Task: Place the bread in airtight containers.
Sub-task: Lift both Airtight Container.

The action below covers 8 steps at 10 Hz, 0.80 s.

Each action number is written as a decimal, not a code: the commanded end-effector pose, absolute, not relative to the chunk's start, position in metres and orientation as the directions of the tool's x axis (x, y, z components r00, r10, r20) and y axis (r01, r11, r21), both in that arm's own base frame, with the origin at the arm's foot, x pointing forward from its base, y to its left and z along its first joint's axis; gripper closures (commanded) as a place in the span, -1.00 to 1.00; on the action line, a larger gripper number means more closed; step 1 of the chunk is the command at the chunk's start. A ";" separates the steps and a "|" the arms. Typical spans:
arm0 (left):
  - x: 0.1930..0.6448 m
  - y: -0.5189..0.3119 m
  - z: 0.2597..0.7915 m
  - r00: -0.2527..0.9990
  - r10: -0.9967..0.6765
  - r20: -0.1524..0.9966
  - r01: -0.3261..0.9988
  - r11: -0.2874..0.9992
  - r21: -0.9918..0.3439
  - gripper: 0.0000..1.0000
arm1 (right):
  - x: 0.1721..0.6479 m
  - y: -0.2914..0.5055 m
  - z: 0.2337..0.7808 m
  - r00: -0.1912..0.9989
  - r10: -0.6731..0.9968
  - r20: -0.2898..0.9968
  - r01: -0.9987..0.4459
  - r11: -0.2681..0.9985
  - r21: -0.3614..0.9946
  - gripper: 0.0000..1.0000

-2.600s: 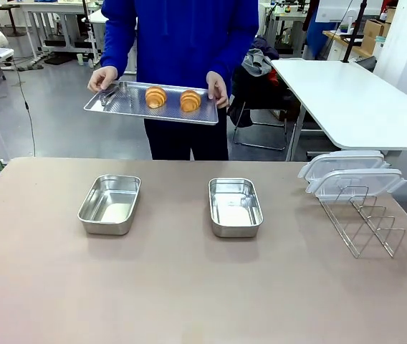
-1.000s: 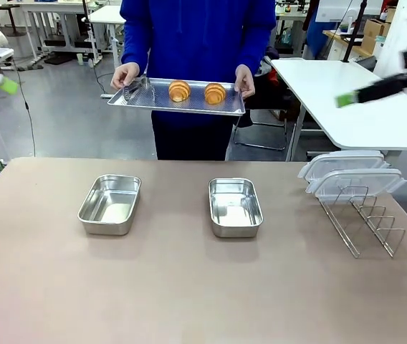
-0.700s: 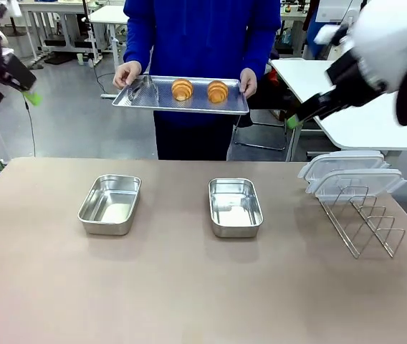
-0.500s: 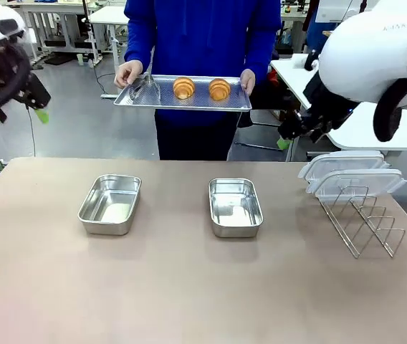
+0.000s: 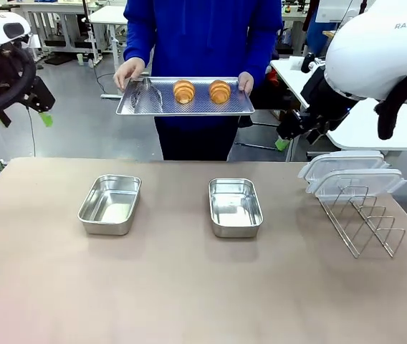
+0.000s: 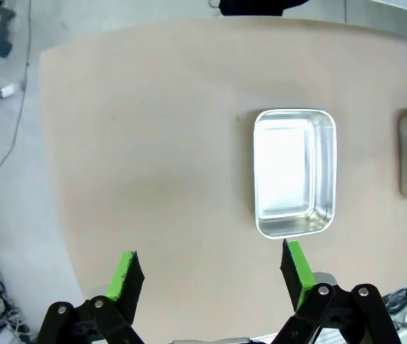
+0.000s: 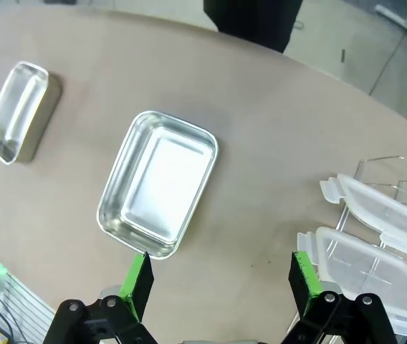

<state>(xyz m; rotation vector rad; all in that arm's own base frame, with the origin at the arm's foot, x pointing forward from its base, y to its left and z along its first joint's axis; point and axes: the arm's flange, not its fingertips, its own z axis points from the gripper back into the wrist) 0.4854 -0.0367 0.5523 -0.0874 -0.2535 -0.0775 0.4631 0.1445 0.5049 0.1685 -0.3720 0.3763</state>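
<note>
The left gripper (image 6: 211, 271) has its green-padded fingers (image 6: 126, 276) spread wide with nothing between them. The right gripper (image 7: 221, 278) is just as far apart and just as empty. Both hang high above the table (image 5: 189, 287), the left one looking down on the left container (image 6: 293, 172) and the right one on the right container (image 7: 158, 183). Both containers are shallow, shiny steel boxes with rounded corners and mirror-bright floors, and both stand open and bare, well apart on the matte brown tabletop. Judged from this, the task has not yet begun: no bread is packed and no lid is on. The two croissants (image 5: 183, 91) (image 5: 219, 91), golden-brown, ridged and oblong, lie side by side on a flat steel tray (image 5: 189, 109). A person at the far side holds the tray up by its ends, one hand (image 5: 128, 72) at each (the tray is off the table altogether). Something metallic, perhaps tongs (image 5: 137, 93), lies at the tray's left end. The clear plastic clip lids (image 5: 347, 172) stand on edge, one behind the other, in a thin wire rack (image 5: 365, 222) at the table's right edge. What seems left is all of it: each croissant into a box, then each lid clipped down.
</note>
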 end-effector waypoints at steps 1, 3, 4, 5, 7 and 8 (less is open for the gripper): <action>0.487 -0.037 0.548 0.967 -0.066 0.244 0.087 0.993 -0.077 -1.00 | 0.465 0.145 0.502 0.869 0.320 0.377 -0.383 0.918 0.103 -1.00; 0.500 -0.059 0.505 0.979 -0.052 0.198 0.061 0.997 -0.040 -1.00 | 0.477 0.188 0.480 0.953 0.202 0.227 -0.223 0.972 0.069 -1.00; 0.497 -0.067 0.488 0.980 -0.064 0.187 0.076 0.995 -0.058 -1.00 | 0.481 0.198 0.469 0.969 0.153 0.194 -0.165 0.985 0.047 -1.00; 0.497 -0.078 0.474 0.981 -0.068 0.183 0.080 0.995 -0.064 -1.00 | 0.485 0.205 0.459 0.980 0.102 0.171 -0.111 0.993 0.044 -1.00; 0.489 -0.100 0.451 0.982 -0.059 0.177 0.068 0.997 -0.046 -1.00 | 0.487 0.217 0.433 0.986 0.056 0.160 -0.064 0.997 0.051 -1.00; 0.486 -0.110 0.438 0.983 -0.048 0.179 0.054 0.998 -0.027 -1.00 | 0.488 0.221 0.426 0.986 0.044 0.158 -0.051 0.998 0.044 -1.00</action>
